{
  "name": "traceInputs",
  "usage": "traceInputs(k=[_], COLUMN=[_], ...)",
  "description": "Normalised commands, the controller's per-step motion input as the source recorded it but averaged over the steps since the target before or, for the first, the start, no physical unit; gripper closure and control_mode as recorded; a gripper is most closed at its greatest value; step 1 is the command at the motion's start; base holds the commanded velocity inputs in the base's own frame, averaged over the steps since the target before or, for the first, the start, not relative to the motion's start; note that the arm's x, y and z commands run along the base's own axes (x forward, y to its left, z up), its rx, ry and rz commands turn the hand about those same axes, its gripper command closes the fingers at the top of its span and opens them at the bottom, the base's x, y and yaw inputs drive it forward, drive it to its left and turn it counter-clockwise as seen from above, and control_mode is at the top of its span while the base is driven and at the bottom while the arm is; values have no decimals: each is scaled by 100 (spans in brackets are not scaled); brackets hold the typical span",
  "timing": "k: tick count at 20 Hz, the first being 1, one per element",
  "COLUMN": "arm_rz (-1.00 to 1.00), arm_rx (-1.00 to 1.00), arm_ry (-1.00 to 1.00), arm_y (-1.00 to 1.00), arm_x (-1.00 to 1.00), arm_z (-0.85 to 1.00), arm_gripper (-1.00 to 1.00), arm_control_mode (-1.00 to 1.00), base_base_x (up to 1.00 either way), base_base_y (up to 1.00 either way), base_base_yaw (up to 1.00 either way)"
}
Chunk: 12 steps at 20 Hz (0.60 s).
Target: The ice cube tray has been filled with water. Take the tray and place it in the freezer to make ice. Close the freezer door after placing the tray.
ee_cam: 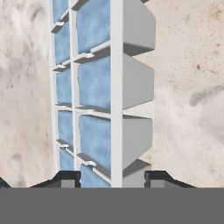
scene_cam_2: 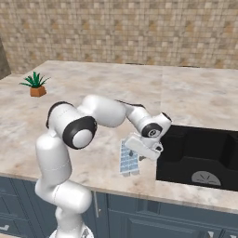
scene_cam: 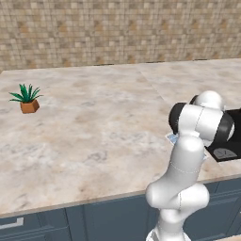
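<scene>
The ice cube tray [scene_cam_2: 128, 161] lies on the marble counter [scene_cam_2: 93, 93] near its front edge, just left of the sink. Pale blue water [ee_cam: 94, 83] fills its cells. My gripper [scene_cam_2: 138, 155] points down over the tray's sink-side end. In the hand view my gripper [ee_cam: 113, 179] straddles one long white rim of the ice cube tray [ee_cam: 116, 87]: the right fingertip [ee_cam: 155, 178] is outside it, with a gap, while the left fingertip stands a cell's width from the rim. In the left base view a corner of the tray [scene_cam: 172, 138] peeks out behind my arm. The freezer and its door are out of view.
A black sink [scene_cam_2: 200, 158] is sunk into the counter right beside the tray, also seen as the sink [scene_cam: 228, 150]. A small potted plant [scene_cam: 28, 100] stands far left on the counter. A tiled wall [scene_cam_2: 121, 28] runs behind. Dark blue cabinets [scene_cam: 94, 216] lie below.
</scene>
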Motion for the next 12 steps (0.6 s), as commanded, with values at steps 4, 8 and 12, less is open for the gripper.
traceInputs(k=[4,8,12], arm_rz=[2,0,-6], arm_rx=[0,0,0], arm_ry=[0,0,0], arm_y=[19,31,46], arm_x=[-4,-4,0], arm_z=[88,77,72], arm_gripper=[100,100,100], arm_control_mode=[-100,-100,-100], base_base_x=[0,0,0], base_base_y=[0,0,0], base_base_yaw=[0,0,0])
